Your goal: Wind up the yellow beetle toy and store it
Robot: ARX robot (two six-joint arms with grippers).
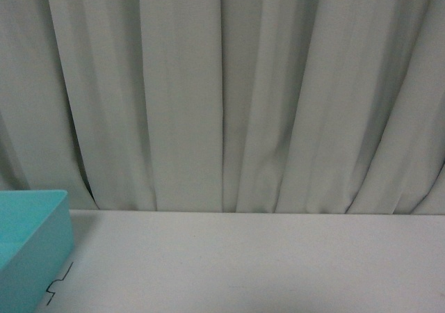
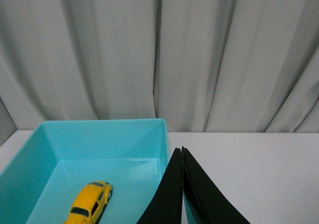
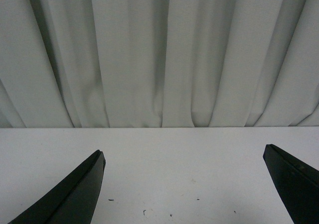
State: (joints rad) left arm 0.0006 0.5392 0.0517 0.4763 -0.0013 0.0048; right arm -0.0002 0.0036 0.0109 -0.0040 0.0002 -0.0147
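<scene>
Your yellow beetle toy [image 2: 90, 202] is already lying in the teal bin [image 2: 99, 127], long axis slanted toward the back wall. The left tool [image 2: 181, 152], clenched on nothing, is nearer, just beside the rim; the right tool [image 3: 184, 157] gapes wide over bare tabletop [image 3: 179, 149].

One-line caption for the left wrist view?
Yellow beetle toy lies inside the teal bin; left end effector shut, empty.

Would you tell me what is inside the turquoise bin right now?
The yellow beetle toy lies on the floor of the turquoise bin. The shut left gripper hides the bin's near right corner.
</scene>
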